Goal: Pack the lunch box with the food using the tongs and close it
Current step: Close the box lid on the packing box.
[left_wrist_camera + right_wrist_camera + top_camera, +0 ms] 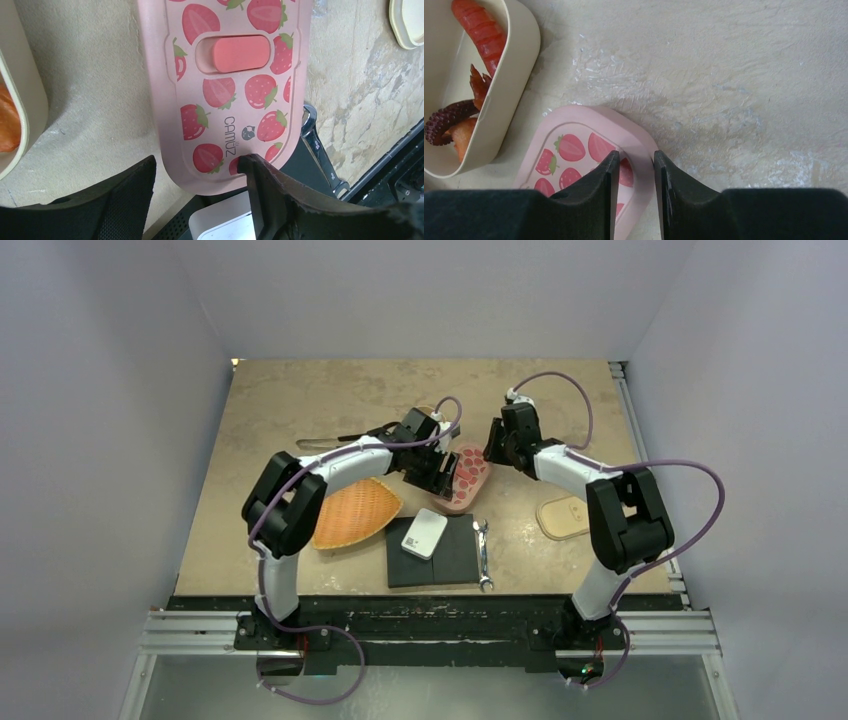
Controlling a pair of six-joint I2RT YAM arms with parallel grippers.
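One strawberry lid [235, 100], one woven basket [355, 512], one wrench [483, 553], one white box [424, 532]

The left arm [330, 465] and right arm [575, 472] converge over a pink strawberry lid [467, 478] mid-table — orange basket [352, 512] to its left, silver wrench [482, 555] nearer the bases.

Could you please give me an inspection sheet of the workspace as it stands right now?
Surface: beige table, scuffed; no spills seen.
Job's things: cream lunch box open with food inside; pink strawberry lid beside it, not on; tongs lying on the table left of the left gripper.
Clutter: woven basket; black pad with a white box on it; wrench; cream lid.
Grippers: left gripper open at the strawberry lid's near end; right gripper narrowly apart over that lid's corner, grip unclear.
Cables: purple cables loop along both arms; no snag seen.
Surroundings: plain walls; nothing else seen.
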